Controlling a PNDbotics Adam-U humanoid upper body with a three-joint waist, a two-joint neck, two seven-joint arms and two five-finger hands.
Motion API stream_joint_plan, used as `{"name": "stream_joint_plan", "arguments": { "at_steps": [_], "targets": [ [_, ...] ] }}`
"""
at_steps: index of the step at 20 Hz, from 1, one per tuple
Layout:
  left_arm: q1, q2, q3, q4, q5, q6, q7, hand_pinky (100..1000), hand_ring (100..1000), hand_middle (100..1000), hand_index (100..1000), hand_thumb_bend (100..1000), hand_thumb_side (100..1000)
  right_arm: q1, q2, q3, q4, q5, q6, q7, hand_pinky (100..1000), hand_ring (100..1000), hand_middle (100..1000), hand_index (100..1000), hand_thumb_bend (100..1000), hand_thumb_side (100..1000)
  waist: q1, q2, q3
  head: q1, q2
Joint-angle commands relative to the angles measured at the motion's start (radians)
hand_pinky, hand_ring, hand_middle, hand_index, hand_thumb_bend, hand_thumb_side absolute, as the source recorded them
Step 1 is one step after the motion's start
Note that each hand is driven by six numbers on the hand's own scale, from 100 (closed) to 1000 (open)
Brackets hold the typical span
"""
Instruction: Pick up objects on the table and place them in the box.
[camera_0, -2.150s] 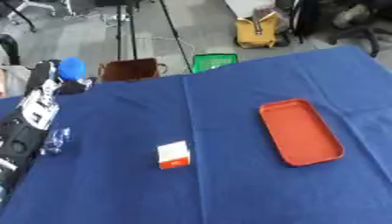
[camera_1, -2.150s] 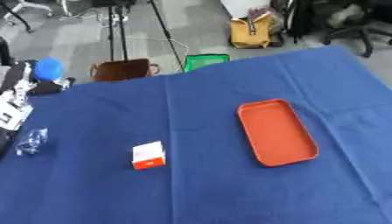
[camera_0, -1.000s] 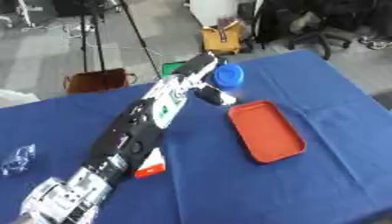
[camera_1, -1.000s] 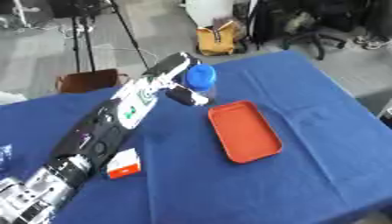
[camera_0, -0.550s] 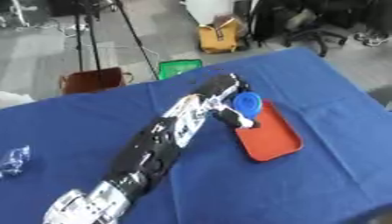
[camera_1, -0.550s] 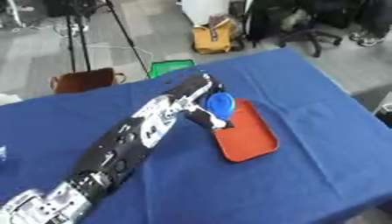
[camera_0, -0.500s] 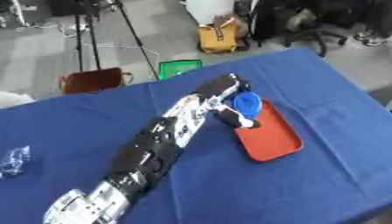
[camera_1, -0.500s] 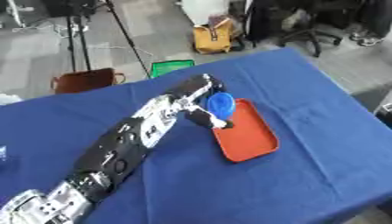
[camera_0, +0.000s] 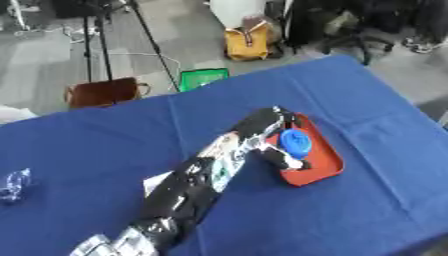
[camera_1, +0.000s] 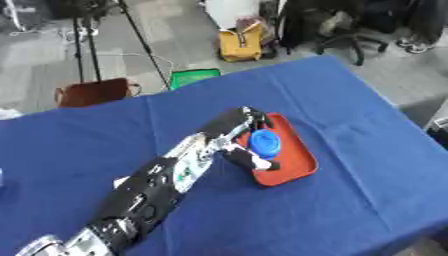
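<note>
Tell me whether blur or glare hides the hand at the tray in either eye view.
Left eye view: left hand soft with blur beside the blue object over the orange tray; no glare. Right eye view: same softness, fingers indistinct, tablecloth evenly lit.

A table (camera_0: 367, 200) fills most of the view, with the floor behind its far edge. A tray (camera_0: 325, 161) lies right of the table's centre. The left arm is extended diagonally from the lower left corner, and the left hand (camera_0: 273, 136) is placed over the tray's left rim. A round object (camera_0: 295, 141) is seen over the tray, against the hand. A small box (camera_0: 156, 182), partly hidden by the arm, lies left of the tray. A crumpled wrapper (camera_0: 14, 184) lies near the table's left edge.
</note>
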Motion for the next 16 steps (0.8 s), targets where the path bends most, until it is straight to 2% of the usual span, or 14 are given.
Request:
{"name": "stream_joint_plan", "arguments": {
  "at_steps": [1, 4, 5, 6, 7, 10, 13, 16],
  "targets": [
    [-0.014, -0.005, 0.017, 0.007, -0.036, -0.012, 0.024, 457, 648, 625, 805, 805, 432, -0.011, -0.010, -0.007, -0.016, -0.006, -0.003, 0.001, 609, 710, 667, 846, 526, 511, -0.014, -0.010, -0.003, 0.000, -0.009],
    [-0.019, -0.007, 0.024, 0.001, -0.024, -0.002, 0.087, 463, 679, 659, 822, 835, 414, -0.011, -0.010, -0.007, -0.016, -0.006, -0.004, 0.002, 609, 710, 667, 846, 533, 513, -0.015, -0.010, -0.005, 0.001, -0.011],
    [-0.021, -0.006, 0.023, -0.005, -0.015, 0.004, 0.112, 500, 727, 713, 854, 873, 422, -0.011, -0.009, -0.007, -0.016, -0.006, -0.004, 0.002, 609, 710, 667, 846, 532, 514, -0.015, -0.010, -0.005, 0.001, -0.011],
    [-0.022, -0.006, 0.021, -0.010, -0.006, 0.010, 0.134, 500, 727, 713, 854, 873, 422, -0.011, -0.009, -0.007, -0.016, -0.006, -0.004, 0.002, 609, 710, 667, 846, 532, 514, -0.015, -0.010, -0.006, 0.001, -0.011],
    [-0.022, -0.006, 0.020, -0.017, 0.003, 0.014, 0.151, 544, 772, 764, 886, 921, 441, -0.011, -0.009, -0.007, -0.016, -0.006, -0.003, 0.001, 610, 710, 667, 846, 533, 514, -0.015, -0.010, -0.006, 0.000, -0.011],
    [-0.018, 0.003, 0.029, -0.078, 0.059, 0.029, 0.204, 548, 777, 768, 887, 933, 448, -0.008, -0.009, -0.009, -0.016, -0.004, -0.003, 0.001, 610, 710, 667, 846, 533, 513, -0.014, -0.009, -0.001, -0.003, -0.013],
    [-0.001, 0.035, 0.051, -0.187, 0.157, 0.052, 0.236, 530, 767, 757, 885, 926, 447, -0.004, -0.012, -0.013, -0.016, -0.001, -0.002, -0.002, 610, 710, 667, 847, 533, 514, -0.013, -0.009, 0.007, -0.009, -0.011],
    [0.034, 0.117, 0.078, -0.375, 0.309, 0.071, 0.255, 528, 764, 754, 881, 917, 452, 0.002, -0.019, -0.019, -0.016, 0.004, -0.001, -0.008, 610, 710, 668, 847, 533, 514, -0.011, -0.012, 0.021, -0.018, -0.009]
  ]
}}
